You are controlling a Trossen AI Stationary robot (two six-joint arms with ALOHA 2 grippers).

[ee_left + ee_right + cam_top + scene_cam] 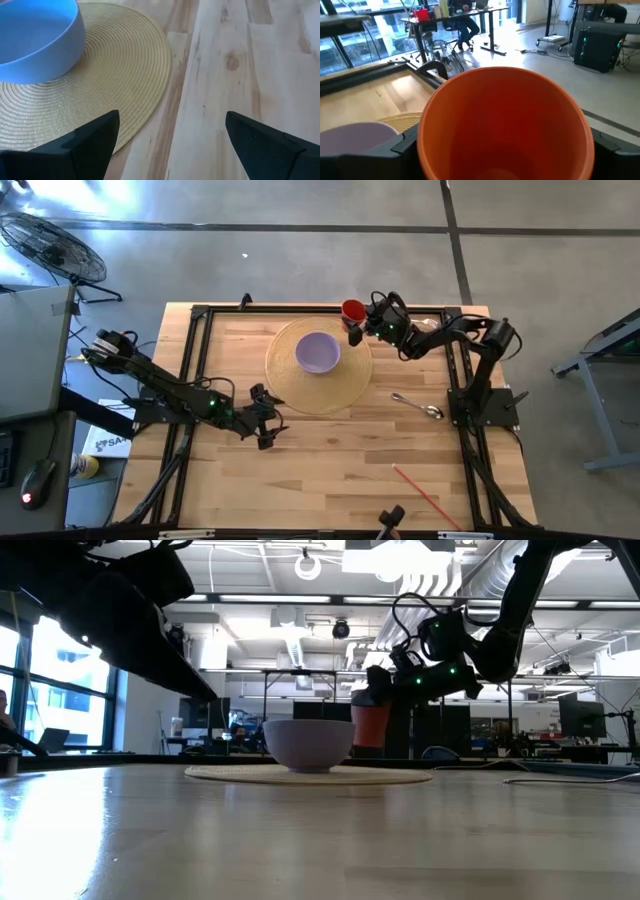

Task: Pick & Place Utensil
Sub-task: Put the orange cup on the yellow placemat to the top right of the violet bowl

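A red-orange cup [352, 311] hangs near the table's far edge, by the far right rim of the round woven mat [345, 385]. My right gripper [359, 326] is shut on it. A pale purple bowl [318, 352] stands on the mat. A metal spoon [418, 406] lies flat on the wood to the right of the mat. My left gripper [266, 423] hovers open over bare wood just off the mat's near left rim, with nothing between its fingers [95, 142]. My right gripper has the cup's outer wall [427, 135] pinched between its two fingers, one on each side, a little below the rim. The fingers come in about level from the table's right side. The cup [369, 723] is upright, mouth up, lifted clear of the table.
A thin red stick [425, 497] lies near the front right corner. A black frame [200, 315] runs round the table's edges. Open wood spreads across the near half of the table.
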